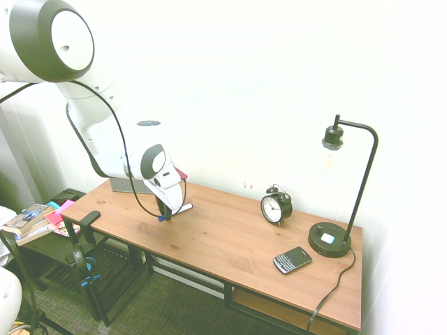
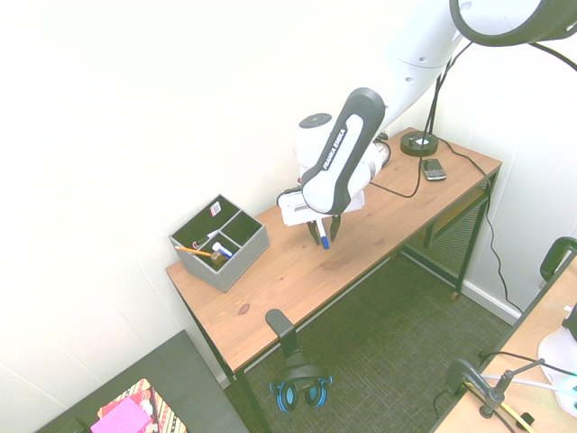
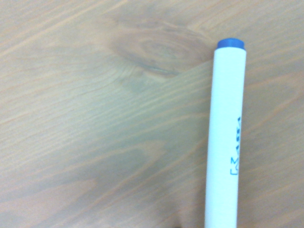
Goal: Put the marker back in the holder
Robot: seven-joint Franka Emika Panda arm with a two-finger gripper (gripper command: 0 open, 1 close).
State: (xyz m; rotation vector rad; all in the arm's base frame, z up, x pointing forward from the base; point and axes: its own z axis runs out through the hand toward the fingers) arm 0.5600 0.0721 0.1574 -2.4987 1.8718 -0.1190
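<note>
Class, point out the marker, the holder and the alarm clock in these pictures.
marker (image 3: 227,137), wrist view, on its white barrel.
holder (image 2: 236,262), second exterior view, on its grey front wall.
alarm clock (image 1: 272,209), first exterior view, on its white face.

One marker is counted on the tabletop, beside one holder. Three compartments are seen in the holder, with one orange pencil and one more marker counted inside. Further along the tabletop from the holder, one clock, one phone and one lamp are counted. One pair of headphones is hung below the tabletop.
</note>
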